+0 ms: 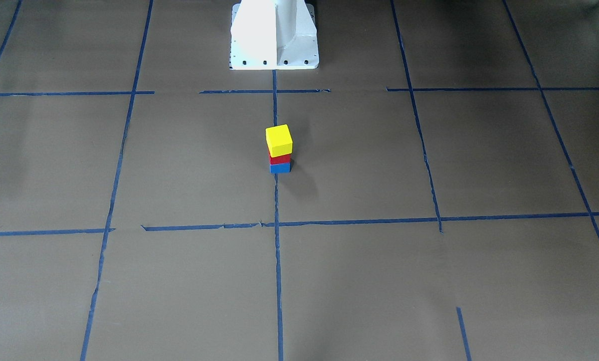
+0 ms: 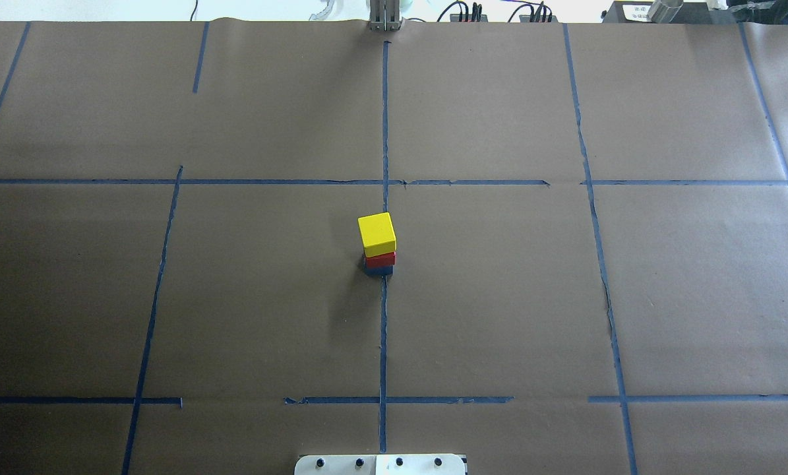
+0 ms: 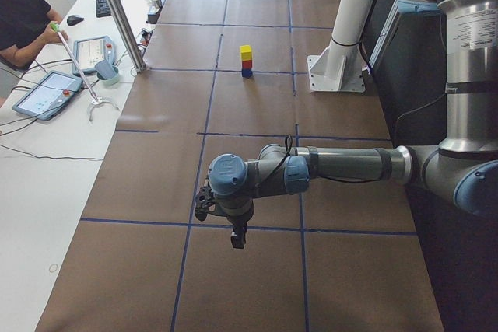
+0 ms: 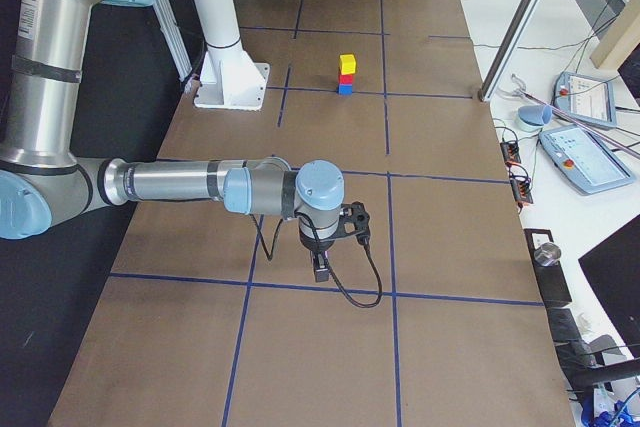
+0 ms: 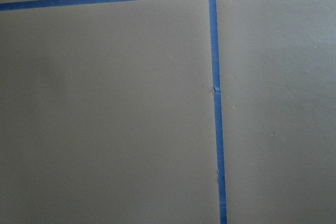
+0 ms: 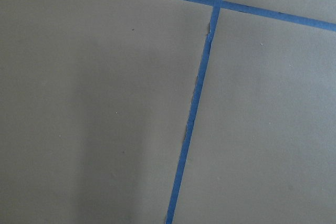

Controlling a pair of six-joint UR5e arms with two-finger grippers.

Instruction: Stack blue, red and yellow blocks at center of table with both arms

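Observation:
The three blocks stand in one stack at the middle of the table (image 2: 499,297), on a blue tape line. The yellow block (image 2: 376,233) is on top, the red block (image 2: 380,258) under it and the blue block (image 2: 380,270) at the bottom. The front-facing view shows the same order: yellow block (image 1: 278,140), red block (image 1: 279,159), blue block (image 1: 279,168). My left gripper (image 3: 237,235) and my right gripper (image 4: 322,269) hang well above bare table, far from the stack, at opposite ends. I cannot tell whether either is open or shut. Both wrist views show only paper and tape.
The white pedestal (image 1: 274,35) stands behind the stack on the robot's side. A person (image 3: 23,13) sits at a side desk with tablets (image 3: 47,92) beyond a metal post (image 3: 120,13). Another control tablet (image 4: 590,152) lies there.

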